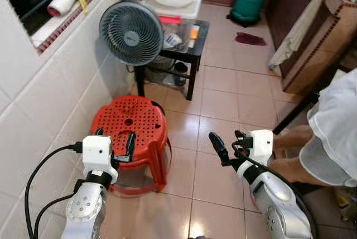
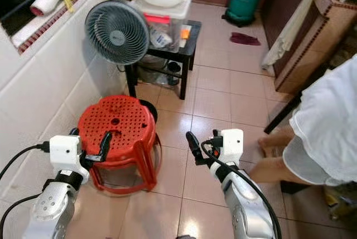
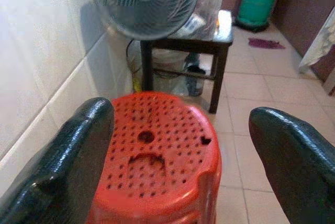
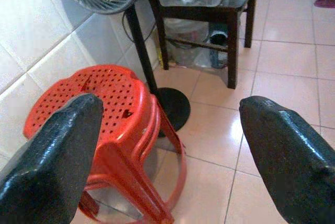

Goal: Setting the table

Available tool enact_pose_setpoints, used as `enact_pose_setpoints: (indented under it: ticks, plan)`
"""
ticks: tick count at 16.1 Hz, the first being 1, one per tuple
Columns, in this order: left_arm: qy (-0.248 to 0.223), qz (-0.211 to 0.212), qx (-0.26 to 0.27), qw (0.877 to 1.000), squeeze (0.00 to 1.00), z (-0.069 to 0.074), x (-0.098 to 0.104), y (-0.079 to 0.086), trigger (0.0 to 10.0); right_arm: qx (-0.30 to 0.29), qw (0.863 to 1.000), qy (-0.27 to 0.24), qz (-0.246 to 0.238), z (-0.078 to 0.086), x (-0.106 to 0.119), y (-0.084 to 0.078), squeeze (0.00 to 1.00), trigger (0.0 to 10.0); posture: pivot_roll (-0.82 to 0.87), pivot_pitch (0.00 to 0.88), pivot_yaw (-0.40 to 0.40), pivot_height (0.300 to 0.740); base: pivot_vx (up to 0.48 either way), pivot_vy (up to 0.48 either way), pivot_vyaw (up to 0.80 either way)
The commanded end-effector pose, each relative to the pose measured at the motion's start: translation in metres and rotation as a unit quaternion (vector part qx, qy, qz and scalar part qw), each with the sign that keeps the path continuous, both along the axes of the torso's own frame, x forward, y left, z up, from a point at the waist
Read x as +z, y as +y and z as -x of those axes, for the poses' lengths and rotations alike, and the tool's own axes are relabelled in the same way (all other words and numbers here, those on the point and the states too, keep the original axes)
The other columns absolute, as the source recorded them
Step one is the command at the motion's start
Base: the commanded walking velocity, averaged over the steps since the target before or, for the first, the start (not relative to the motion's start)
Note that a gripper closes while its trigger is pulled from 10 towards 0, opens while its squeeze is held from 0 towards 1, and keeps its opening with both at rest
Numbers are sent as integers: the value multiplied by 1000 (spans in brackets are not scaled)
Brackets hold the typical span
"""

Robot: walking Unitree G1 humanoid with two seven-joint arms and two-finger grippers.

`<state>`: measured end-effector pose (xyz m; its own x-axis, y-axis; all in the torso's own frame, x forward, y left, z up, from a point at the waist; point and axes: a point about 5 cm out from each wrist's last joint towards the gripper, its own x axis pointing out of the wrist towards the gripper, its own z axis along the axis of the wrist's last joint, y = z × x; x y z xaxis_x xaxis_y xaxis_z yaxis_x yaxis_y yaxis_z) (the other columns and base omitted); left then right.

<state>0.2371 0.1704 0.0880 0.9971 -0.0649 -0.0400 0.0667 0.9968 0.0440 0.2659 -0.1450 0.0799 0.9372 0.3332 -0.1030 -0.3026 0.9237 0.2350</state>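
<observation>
Here, the red stool (image 1: 130, 123) stood on the tiled floor (image 1: 223, 105) against the white wall, below the grey fan (image 1: 131, 32). The left gripper (image 1: 114, 144) hovered spread at its near edge; the right gripper (image 1: 228, 145), likewise spread, hung beside it over bare tiles.

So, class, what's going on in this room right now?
The robot stands over a red perforated stool beside the tiled wall. Its left gripper hovers open at the stool's near edge; the right gripper hangs open over bare floor, holding nothing. A person stands on the robot's right.
</observation>
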Motion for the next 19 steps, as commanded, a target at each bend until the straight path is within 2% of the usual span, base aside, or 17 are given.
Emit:
enact_pose_setpoints:
  ticks: [1,6,12,16,19]
  plan:
    - [9,-4,2,1000,0,1,-5,2,10000,-2,1000,-1,1,3,2,0,0,10000,-48,142,-48,740,0,0,0]
    - [6,-16,-11,1000,0,-8,-9,3,10000,-43,999,-9,-12,5,-1,-4,0,10000,-61,129,0,740,0,0,0]
    - [11,-40,-55,998,0,-22,-15,-1,10000,-99,994,-20,-36,11,-5,-3,0,10000,-99,107,111,740,0,0,0]
    - [11,-42,-59,997,0,-24,-18,-2,10000,-109,993,-21,-38,9,-5,-4,0,10000,-98,109,104,740,0,0,0]
    - [15,-36,-32,999,0,-18,-23,4,10000,-93,995,-17,-23,10,-4,-7,0,10000,-92,125,57,740,0,0,-800]
